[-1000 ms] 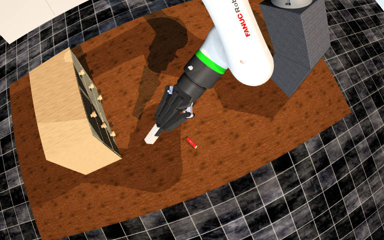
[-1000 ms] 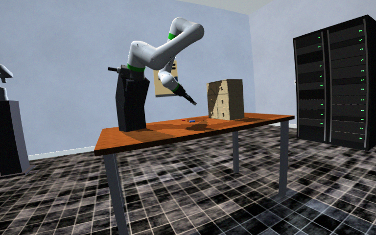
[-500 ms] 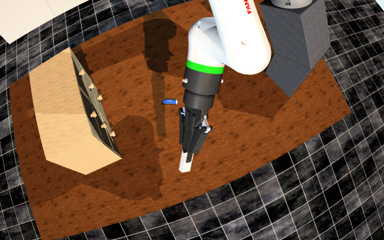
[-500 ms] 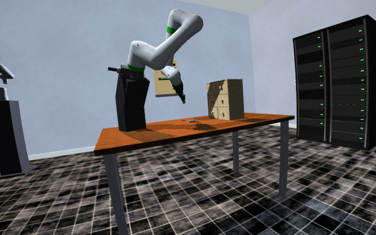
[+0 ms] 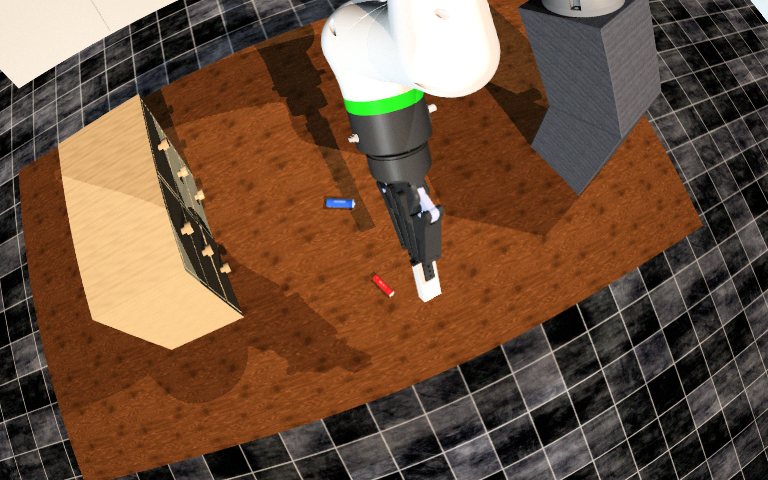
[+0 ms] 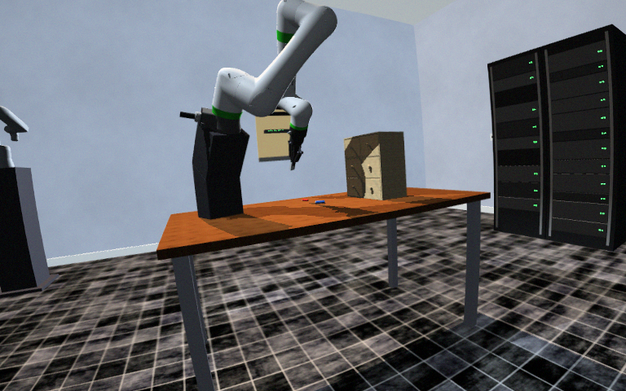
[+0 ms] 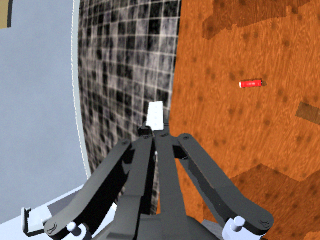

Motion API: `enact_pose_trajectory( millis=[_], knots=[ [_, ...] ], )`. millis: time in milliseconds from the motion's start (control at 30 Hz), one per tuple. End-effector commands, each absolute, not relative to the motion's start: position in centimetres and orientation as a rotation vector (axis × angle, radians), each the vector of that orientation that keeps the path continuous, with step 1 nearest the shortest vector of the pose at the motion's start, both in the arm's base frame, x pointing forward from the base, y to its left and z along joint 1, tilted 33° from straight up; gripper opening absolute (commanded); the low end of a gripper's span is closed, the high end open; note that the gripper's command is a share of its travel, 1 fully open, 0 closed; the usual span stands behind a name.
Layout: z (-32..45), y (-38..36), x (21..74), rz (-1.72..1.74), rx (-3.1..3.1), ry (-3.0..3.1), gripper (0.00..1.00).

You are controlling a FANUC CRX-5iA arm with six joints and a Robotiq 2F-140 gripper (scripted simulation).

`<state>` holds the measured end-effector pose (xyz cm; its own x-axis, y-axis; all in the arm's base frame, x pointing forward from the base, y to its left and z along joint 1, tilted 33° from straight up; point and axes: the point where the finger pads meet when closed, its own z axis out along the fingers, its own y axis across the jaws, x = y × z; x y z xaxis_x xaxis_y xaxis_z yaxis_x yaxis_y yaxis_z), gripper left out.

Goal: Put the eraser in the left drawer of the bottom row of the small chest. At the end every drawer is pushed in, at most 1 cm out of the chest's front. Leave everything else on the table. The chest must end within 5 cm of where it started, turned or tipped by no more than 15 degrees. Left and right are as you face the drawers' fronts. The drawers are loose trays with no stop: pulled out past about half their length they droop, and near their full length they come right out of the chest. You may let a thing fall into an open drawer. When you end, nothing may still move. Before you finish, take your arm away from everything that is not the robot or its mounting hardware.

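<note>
My gripper (image 5: 425, 288) (image 6: 292, 166) (image 7: 156, 111) is shut with the white eraser between its fingers. It hangs well above the table, near the front edge and far to the right of the chest. The small wooden chest (image 5: 113, 226) (image 6: 376, 163) stands upright at the table's left end. Its dark drawer fronts (image 5: 186, 209) with pale knobs all look flush. I see no eraser on the table. A small red stick (image 5: 382, 285) (image 7: 251, 83) lies just left of the gripper, and a small blue cylinder (image 5: 339, 203) lies farther back.
The arm's grey pedestal (image 5: 594, 96) (image 6: 218, 175) stands at the table's back right. The wooden table (image 5: 509, 316) (image 6: 276, 230) ends just past the gripper. A black server rack (image 6: 558, 138) stands off the table.
</note>
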<state>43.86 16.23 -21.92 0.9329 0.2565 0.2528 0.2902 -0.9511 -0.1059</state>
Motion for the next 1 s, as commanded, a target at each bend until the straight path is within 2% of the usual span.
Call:
enact_pose_trajectory(
  millis=[0, 433, 967],
  knots=[
    [-19.0, 12.8, 43.3, -0.181, -3.216, -0.364, 0.00],
    [-10.1, 5.4, 45.2, -0.226, -3.460, -0.252, 0.00],
    [-7.0, 3.6, 46.1, -0.360, -3.672, -0.135, 0.00]
  ],
)
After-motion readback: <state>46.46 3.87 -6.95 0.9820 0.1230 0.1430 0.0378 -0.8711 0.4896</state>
